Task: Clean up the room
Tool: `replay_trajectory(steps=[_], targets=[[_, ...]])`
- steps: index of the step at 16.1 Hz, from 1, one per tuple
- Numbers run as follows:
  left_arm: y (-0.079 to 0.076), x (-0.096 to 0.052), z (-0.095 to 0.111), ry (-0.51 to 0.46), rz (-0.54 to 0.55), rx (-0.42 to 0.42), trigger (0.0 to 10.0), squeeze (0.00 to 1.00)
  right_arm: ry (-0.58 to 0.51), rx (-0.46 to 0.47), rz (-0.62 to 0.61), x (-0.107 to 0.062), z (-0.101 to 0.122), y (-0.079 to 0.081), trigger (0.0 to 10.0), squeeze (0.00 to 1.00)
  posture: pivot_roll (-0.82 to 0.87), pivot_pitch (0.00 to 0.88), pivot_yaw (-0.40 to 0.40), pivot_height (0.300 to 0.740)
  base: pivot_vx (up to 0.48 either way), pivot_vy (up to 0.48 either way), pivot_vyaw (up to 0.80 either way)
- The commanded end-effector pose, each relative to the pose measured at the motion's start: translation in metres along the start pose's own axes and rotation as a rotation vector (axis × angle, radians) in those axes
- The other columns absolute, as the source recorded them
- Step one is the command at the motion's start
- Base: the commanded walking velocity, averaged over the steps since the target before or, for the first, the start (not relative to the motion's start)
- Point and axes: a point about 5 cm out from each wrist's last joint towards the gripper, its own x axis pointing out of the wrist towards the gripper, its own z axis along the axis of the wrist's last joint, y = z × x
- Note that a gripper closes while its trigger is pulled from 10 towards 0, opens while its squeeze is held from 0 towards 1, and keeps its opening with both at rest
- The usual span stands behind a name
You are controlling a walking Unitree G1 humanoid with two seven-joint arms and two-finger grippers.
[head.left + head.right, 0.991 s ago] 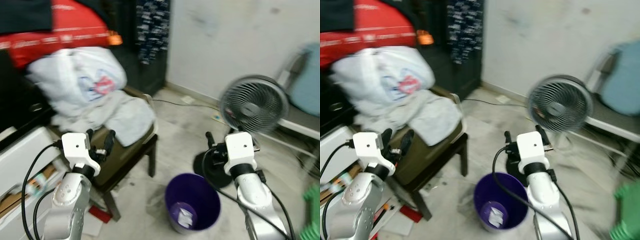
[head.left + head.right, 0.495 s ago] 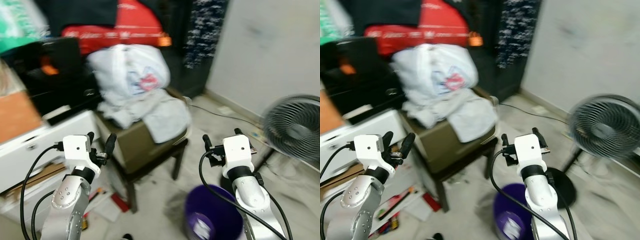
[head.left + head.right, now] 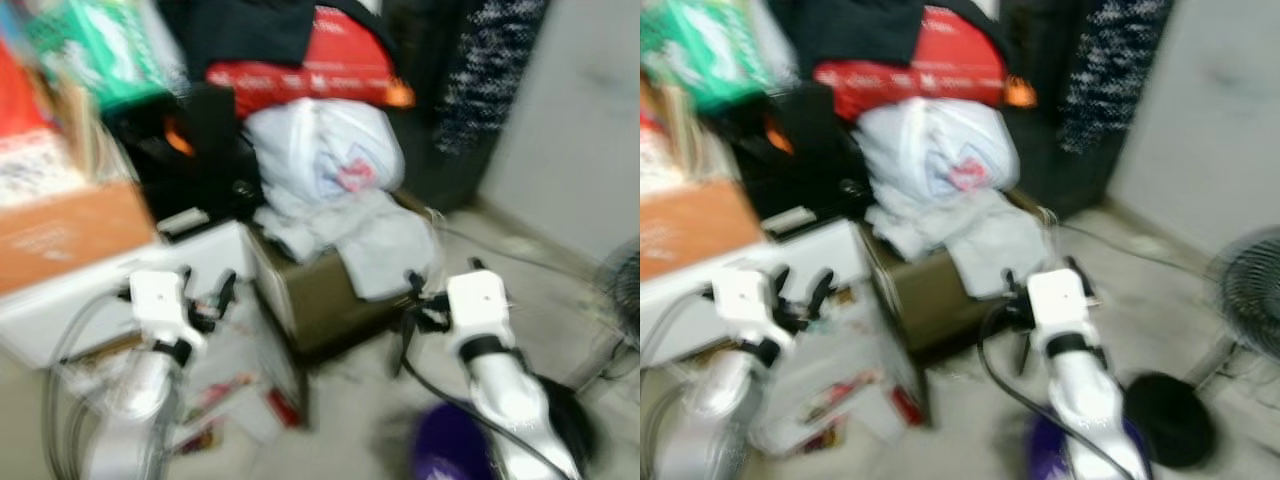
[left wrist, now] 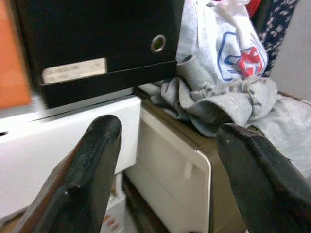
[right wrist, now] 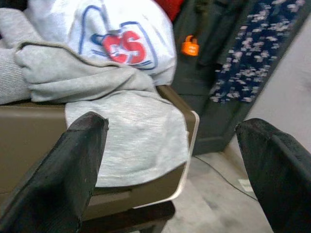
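Both tools (image 5: 170,160) seemingly short of clothes (image 5: 97,87).

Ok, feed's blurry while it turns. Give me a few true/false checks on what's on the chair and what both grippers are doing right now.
1. A grey garment lies draped over the chair seat. True.
2. A white plastic bag with a red and blue print sits on the chair. True.
3. The left gripper is shut on the garment. False: its fingers are spread apart with nothing between them, short of the chair.
4. The right gripper is open and empty. True.
5. The chair seat is bare. False: clothing and the bag are piled on it.
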Motion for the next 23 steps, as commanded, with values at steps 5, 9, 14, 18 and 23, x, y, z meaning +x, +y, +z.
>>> replay_trajectory(steps=[5,9,14,18,23], targets=[[0.0033,0.0005,0.0027,0.004,0.005,0.019,10.0,0.00,-0.005,0.017,-0.008,0.0016,0.0034,0.0011,10.0,0.00,-0.18,0.000,0.005,0.740,0.000,0.000,0.80],[0.0027,0.0000,0.0023,0.010,0.001,0.019,10.0,0.00,-0.001,0.021,-0.011,0.0010,0.0033,0.0005,10.0,0.00,-0.18,0.000,0.006,0.740,0.000,0.000,0.80],[0.0023,0.0001,0.0016,0.016,-0.002,0.019,10.0,0.00,0.002,0.025,-0.010,0.0008,0.0031,0.0005,10.0,0.00,-0.18,0.000,0.006,0.740,0.000,0.000,0.80],[0.0022,0.0012,0.0012,0.024,-0.009,0.023,10.0,0.00,0.008,0.036,-0.014,0.0015,0.0022,0.0005,10.0,0.00,-0.18,0.000,0.009,0.740,0.000,0.000,0.33],[0.0017,0.0025,0.0010,0.028,-0.012,0.036,10.0,0.00,0.013,0.037,-0.026,0.0020,0.0020,-0.0005,10.0,0.00,-0.18,0.000,0.010,0.740,0.000,0.000,0.00]])
